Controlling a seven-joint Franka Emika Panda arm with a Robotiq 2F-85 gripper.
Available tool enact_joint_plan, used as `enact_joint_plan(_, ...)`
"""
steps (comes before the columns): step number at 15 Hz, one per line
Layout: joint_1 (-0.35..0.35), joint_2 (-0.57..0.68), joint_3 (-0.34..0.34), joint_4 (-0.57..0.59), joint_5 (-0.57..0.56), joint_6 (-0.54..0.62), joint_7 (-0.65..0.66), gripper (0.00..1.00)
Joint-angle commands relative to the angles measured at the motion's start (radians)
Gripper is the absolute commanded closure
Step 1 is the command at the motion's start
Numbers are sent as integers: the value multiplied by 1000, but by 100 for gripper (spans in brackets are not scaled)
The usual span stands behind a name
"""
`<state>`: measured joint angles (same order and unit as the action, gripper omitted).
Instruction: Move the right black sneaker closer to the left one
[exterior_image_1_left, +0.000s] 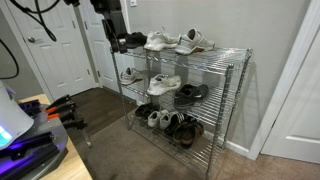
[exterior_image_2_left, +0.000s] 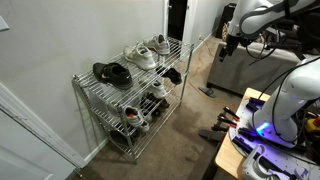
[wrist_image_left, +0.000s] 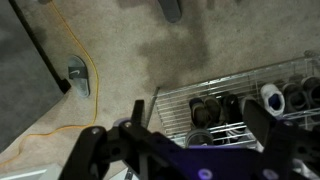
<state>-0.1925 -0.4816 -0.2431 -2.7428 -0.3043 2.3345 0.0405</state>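
the left one (exterior_image_2_left: 103, 70) and the right black sneaker (exterior_image_2_left: 121, 76) lie near each other at the wall end of the top shelf (exterior_image_2_left: 148, 70). your gripper (exterior_image_2_left: 231, 46) hangs well apart beyond the rack's other end, spread wide and empty, so your sneaker lies back past the white sneakers (exterior_image_2_left: 141, 56).

Grey walls (exterior_image_1_left: 270, 30), white panel door (exterior_image_1_left: 60, 50), white baseboard. Brown carpet (exterior_image_1_left: 110, 118), looks patchy in wrist view. Three-tier chrome wire rack (exterior_image_1_left: 232, 100) stands against the wall, near a white doorframe (exterior_image_1_left: 300, 90). Even indoor light, no hard shadows.
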Motion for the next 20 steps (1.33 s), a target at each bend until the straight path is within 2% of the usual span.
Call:
enact_joint_plan(1,-41,174,35,3,58,256,124,0)
enact_joint_plan(3,-52,268,63,33,74,358,192,0)
enact_joint_plan(5,-59,357,84,73,81,400,249,0)
enact_joint_plan(7,-58,429,89,110,76,415,299,0)
enact_joint_plan(11,-40,541,56,184,85,413,366,0)
enact_joint_plan(13,-28,578,45,211,146,387,328,0)
enact_joint_plan(15,-28,571,58,232,269,319,213,0)
enact_joint_plan(16,-16,571,36,209,192,368,286,0)
enact_joint_plan(20,-9,579,29,219,203,364,274,0)
